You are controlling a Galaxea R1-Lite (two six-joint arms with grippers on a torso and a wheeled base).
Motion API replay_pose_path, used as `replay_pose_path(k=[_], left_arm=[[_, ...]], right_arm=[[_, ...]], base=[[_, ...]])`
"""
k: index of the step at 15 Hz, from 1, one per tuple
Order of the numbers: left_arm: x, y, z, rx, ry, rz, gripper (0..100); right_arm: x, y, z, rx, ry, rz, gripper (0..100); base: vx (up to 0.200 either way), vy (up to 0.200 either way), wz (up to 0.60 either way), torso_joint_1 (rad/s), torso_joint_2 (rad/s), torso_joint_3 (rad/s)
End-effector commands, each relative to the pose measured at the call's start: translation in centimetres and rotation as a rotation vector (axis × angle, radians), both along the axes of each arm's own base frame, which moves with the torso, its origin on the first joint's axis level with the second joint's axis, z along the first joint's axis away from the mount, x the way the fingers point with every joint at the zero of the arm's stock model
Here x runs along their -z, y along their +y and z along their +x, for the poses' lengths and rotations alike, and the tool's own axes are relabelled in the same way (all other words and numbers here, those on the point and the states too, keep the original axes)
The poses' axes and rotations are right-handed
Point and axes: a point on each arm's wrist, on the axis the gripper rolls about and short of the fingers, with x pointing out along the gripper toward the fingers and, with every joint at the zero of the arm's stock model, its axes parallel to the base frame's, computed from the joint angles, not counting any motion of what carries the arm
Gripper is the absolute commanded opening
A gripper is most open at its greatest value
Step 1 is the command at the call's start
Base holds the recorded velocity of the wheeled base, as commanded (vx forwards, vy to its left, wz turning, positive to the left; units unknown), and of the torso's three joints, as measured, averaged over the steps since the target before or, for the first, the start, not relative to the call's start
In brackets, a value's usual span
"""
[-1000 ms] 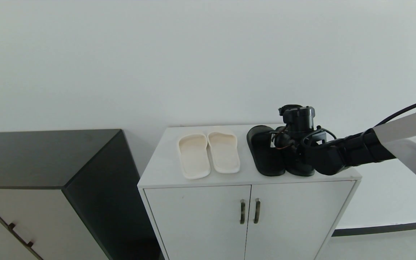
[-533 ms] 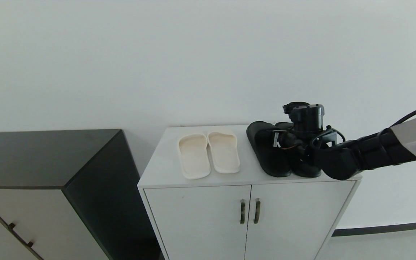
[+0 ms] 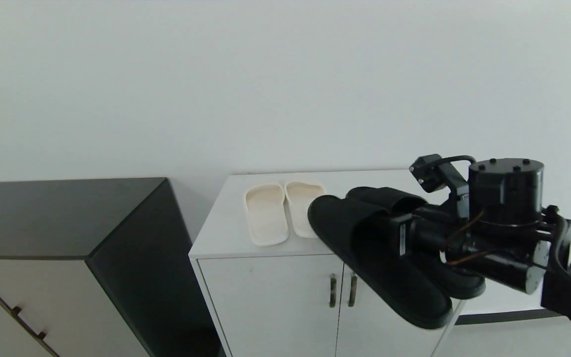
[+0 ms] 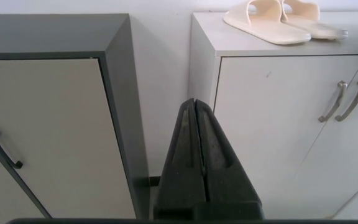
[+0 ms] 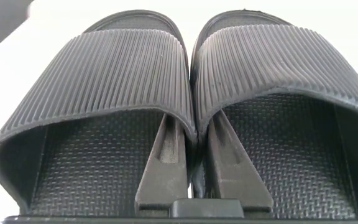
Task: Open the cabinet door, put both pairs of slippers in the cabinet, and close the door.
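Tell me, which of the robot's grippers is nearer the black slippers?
Right. The right gripper clamps the black slippers between its fingers; the left gripper hangs lower, before the white cabinet, apart from them.

The right hand has lifted the black slippers (both together) off the cabinet.

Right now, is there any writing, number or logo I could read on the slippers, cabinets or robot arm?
None can be read.
The black ribbed rubber slippers, cream foam slippers, white two-door cabinet and black-topped cabinet bear no print.
A small pale tag on the right gripper is too small to read.
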Motion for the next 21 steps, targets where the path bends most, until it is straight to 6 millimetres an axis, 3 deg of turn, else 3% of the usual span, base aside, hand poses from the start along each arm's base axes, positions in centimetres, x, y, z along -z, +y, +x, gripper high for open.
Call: replay_pose_path(k=[1, 8, 13, 21], left_arm=[[0.0, 0.0, 0.0, -0.001, 0.0, 0.002, 0], [0.0, 0.0, 0.0, 0.001, 0.0, 0.002, 0], [0.0, 0.0, 0.0, 0.001, 0.0, 0.003, 0], [0.0, 0.0, 0.0, 0.001, 0.0, 0.002, 0]], right_arm=[[-0.7, -0.4, -3.6, -0.127, -0.017, 0.018, 0], [0.2, 0.8, -4.7, -0.228, 0.017, 0.005, 0], [0.4, 0.9, -5.3, -0.252, 0.024, 0.001, 0], [0.5, 1.1, -5.7, -0.329, 0.049, 0.021, 0]], base=[[0.0, 0.0, 0.0, 0.0, 0.0, 0.0], [0.0, 0.0, 0.0, 0.0, 0.0, 0.0], [-0.2, 0.0, 0.0, 0.001, 0.0, 0.002], [0.0, -0.025, 0.0, 0.0, 0.0, 0.001]])
